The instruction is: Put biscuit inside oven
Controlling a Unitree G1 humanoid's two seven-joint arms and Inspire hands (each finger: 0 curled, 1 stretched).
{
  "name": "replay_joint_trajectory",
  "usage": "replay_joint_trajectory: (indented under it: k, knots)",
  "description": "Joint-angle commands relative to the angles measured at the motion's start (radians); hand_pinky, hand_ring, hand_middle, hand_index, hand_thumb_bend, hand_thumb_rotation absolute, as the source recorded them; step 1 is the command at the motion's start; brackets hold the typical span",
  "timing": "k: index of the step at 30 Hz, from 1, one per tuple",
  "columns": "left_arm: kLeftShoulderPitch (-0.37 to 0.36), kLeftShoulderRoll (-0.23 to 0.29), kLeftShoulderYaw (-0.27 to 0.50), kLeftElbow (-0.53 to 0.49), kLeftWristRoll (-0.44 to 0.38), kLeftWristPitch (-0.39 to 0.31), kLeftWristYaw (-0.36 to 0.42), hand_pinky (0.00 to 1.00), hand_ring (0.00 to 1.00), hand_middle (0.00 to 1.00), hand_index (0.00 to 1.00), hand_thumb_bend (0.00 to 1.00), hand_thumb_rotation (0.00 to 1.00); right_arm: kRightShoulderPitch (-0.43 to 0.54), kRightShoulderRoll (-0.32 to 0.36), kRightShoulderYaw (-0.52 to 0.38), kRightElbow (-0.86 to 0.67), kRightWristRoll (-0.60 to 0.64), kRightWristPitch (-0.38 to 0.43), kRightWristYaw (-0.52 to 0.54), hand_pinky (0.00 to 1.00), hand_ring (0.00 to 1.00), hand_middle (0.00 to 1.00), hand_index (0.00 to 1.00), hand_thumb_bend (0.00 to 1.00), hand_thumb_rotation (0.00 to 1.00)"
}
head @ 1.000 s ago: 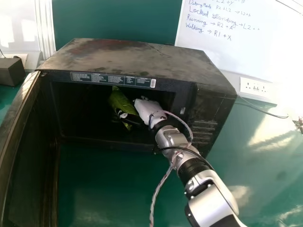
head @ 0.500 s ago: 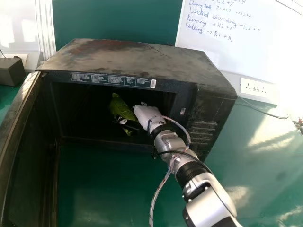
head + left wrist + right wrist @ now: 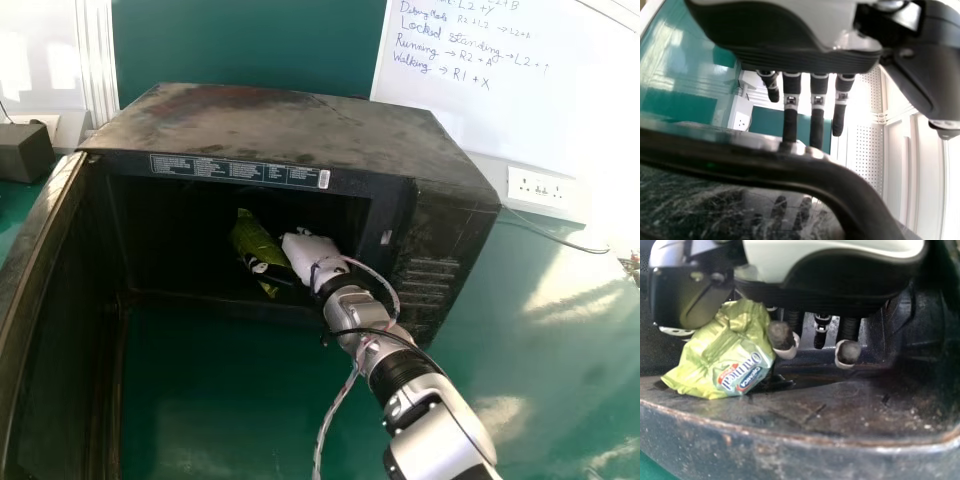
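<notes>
Right hand point(image 3: 313, 252) was inside the oven point(image 3: 290, 125), toward the right side of the opening. Biscuit point(image 3: 258, 242), in its green packet, was also within the oven, just left of that hand. Right fingers point(image 3: 848, 352) were partly curled, with the packet caught between them and the thumb point(image 3: 687, 300); grip judged real but one-sided, most of the packet hanging out past the thumb. Packet's lower edge was at or very near the oven floor point(image 3: 855, 412), close behind the front rim point(image 3: 785, 440); contact not certain.

Left hand point(image 3: 790, 90) had its fingers straight and slightly spread, holding nothing, at the edge of the open door point(image 3: 40, 270). Whether they touched it could not be told.

Step in hand, as judged: setting the biscuit down; release was yet to be made.

Risks noted:
1. Drop near the rim. If let go too far forward, the packet could tip over the rim and slide to the desk point(image 3: 230, 400).
2. Snagging. Loose, crinkled wrapper might cling to the thumb and be dragged out on withdrawal; a wide opening of the fingers should precede any retreat.
3. Knocks. The opening left limited room, so a raised wrist could strike its upper edge.
4. Door. A nudge from the left hand could swing it against the right arm.
</notes>
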Motion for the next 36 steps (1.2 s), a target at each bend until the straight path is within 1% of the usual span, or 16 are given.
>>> replay_joint_trajectory:
  k: [1, 4, 7, 10, 12, 16, 20, 21, 23, 25, 26, 28, 30, 31, 32, 36]
  knots:
    - [0.024, -0.040, 0.001, 0.003, -0.004, -0.004, -0.002, 0.62, 0.63, 0.72, 0.82, 0.80, 0.60, 0.036, -0.014, 0.002, 0.018, 0.006, 0.007, 0.017, 0.00, 0.00, 0.00, 0.47, 0.50, 0.04]
    - [0.020, -0.042, 0.001, 0.005, -0.006, -0.010, -0.009, 0.63, 0.66, 0.74, 0.83, 0.80, 0.61, 0.037, -0.013, 0.006, 0.018, 0.004, 0.010, 0.014, 0.00, 0.00, 0.00, 0.47, 0.50, 0.04]
    - [0.029, -0.043, -0.002, 0.000, -0.010, -0.002, -0.007, 0.54, 0.60, 0.69, 0.83, 0.80, 0.60, 0.042, -0.012, 0.003, 0.017, 0.006, 0.009, 0.004, 0.00, 0.00, 0.00, 0.47, 0.50, 0.04]
    - [0.035, -0.027, 0.001, 0.009, -0.033, 0.008, -0.031, 0.53, 0.60, 0.69, 0.83, 0.79, 0.59, 0.046, -0.014, 0.001, 0.016, 0.008, -0.002, 0.000, 0.00, 0.00, 0.00, 0.47, 0.50, 0.04]
    - [0.043, -0.016, -0.001, 0.011, -0.060, 0.024, -0.053, 0.49, 0.57, 0.67, 0.83, 0.79, 0.58, 0.049, -0.015, -0.004, 0.016, 0.014, -0.008, -0.003, 0.00, 0.00, 0.00, 0.48, 0.50, 0.04]
    - [0.061, -0.020, 0.003, 0.009, -0.074, 0.042, -0.065, 0.49, 0.58, 0.69, 0.82, 0.80, 0.57, 0.047, -0.016, -0.005, 0.016, 0.015, -0.012, -0.001, 0.00, 0.00, 0.00, 0.48, 0.50, 0.05]
    - [0.063, -0.025, 0.003, 0.002, -0.076, 0.054, -0.063, 0.57, 0.65, 0.73, 0.83, 0.81, 0.60, 0.041, -0.019, -0.006, 0.017, 0.016, -0.018, 0.006, 0.00, 0.04, 0.17, 0.49, 0.50, 0.05]
    - [0.059, -0.024, 0.005, 0.006, -0.079, 0.052, -0.070, 0.59, 0.66, 0.74, 0.83, 0.82, 0.60, 0.040, -0.021, -0.009, 0.017, 0.019, -0.024, 0.008, 0.01, 0.07, 0.25, 0.49, 0.50, 0.05]
    - [0.051, -0.023, 0.010, 0.017, -0.082, 0.048, -0.085, 0.59, 0.67, 0.75, 0.83, 0.83, 0.61, 0.039, -0.023, -0.013, 0.017, 0.024, -0.030, 0.013, 0.06, 0.22, 0.48, 0.49, 0.50, 0.05]
    - [0.051, -0.021, 0.012, 0.023, -0.088, 0.050, -0.095, 0.60, 0.69, 0.77, 0.83, 0.83, 0.61, 0.038, -0.025, -0.014, 0.017, 0.027, -0.032, 0.013, 0.11, 0.35, 0.60, 0.49, 0.50, 0.05]
    - [0.051, -0.020, 0.014, 0.025, -0.087, 0.050, -0.100, 0.60, 0.68, 0.76, 0.83, 0.84, 0.61, 0.037, -0.026, -0.014, 0.018, 0.027, -0.033, 0.012, 0.17, 0.44, 0.65, 0.49, 0.50, 0.06]
    - [0.055, -0.019, 0.017, 0.026, -0.083, 0.053, -0.100, 0.59, 0.68, 0.75, 0.83, 0.84, 0.62, 0.038, -0.027, -0.014, 0.018, 0.029, -0.035, 0.008, 0.28, 0.58, 0.73, 0.49, 0.50, 0.06]
    - [0.057, -0.017, 0.019, 0.025, -0.083, 0.056, -0.099, 0.57, 0.66, 0.73, 0.83, 0.83, 0.62, 0.036, -0.027, -0.011, 0.019, 0.027, -0.033, 0.012, 0.34, 0.67, 0.78, 0.50, 0.50, 0.07]
    - [0.058, -0.017, 0.020, 0.025, -0.083, 0.058, -0.099, 0.57, 0.66, 0.73, 0.83, 0.83, 0.63, 0.036, -0.027, -0.015, 0.019, 0.031, -0.033, 0.017, 0.36, 0.70, 0.80, 0.50, 0.50, 0.07]
    - [0.059, -0.017, 0.021, 0.026, -0.083, 0.060, -0.099, 0.61, 0.68, 0.74, 0.83, 0.83, 0.62, 0.037, -0.027, -0.016, 0.019, 0.032, -0.035, 0.016, 0.37, 0.73, 0.82, 0.50, 0.50, 0.07]
    - [0.056, -0.017, 0.030, 0.032, -0.081, 0.068, -0.093, 0.62, 0.70, 0.75, 0.83, 0.84, 0.60, 0.041, -0.030, -0.018, 0.018, 0.035, -0.044, 0.006, 0.45, 0.79, 0.87, 0.50, 0.50, 0.08]
